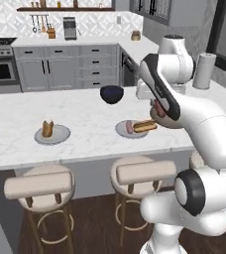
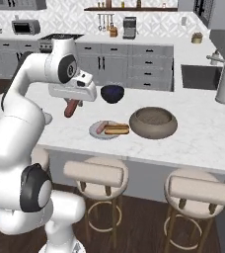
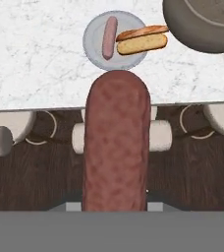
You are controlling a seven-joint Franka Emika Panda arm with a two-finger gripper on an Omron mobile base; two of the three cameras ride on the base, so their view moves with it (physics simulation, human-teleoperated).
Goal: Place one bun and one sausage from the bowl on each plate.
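sausage (image 3: 116, 147) hangs pinched in the gripper (image 2: 71, 109) above the counter's near edge; the far plate (image 1: 52, 134) has a bun (image 1: 47, 128) only. released short, it could roll off to the floor

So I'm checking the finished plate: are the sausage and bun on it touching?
Apart. The hand view shows the plate from above, with a strip of bare plate between the sausage and the bun.
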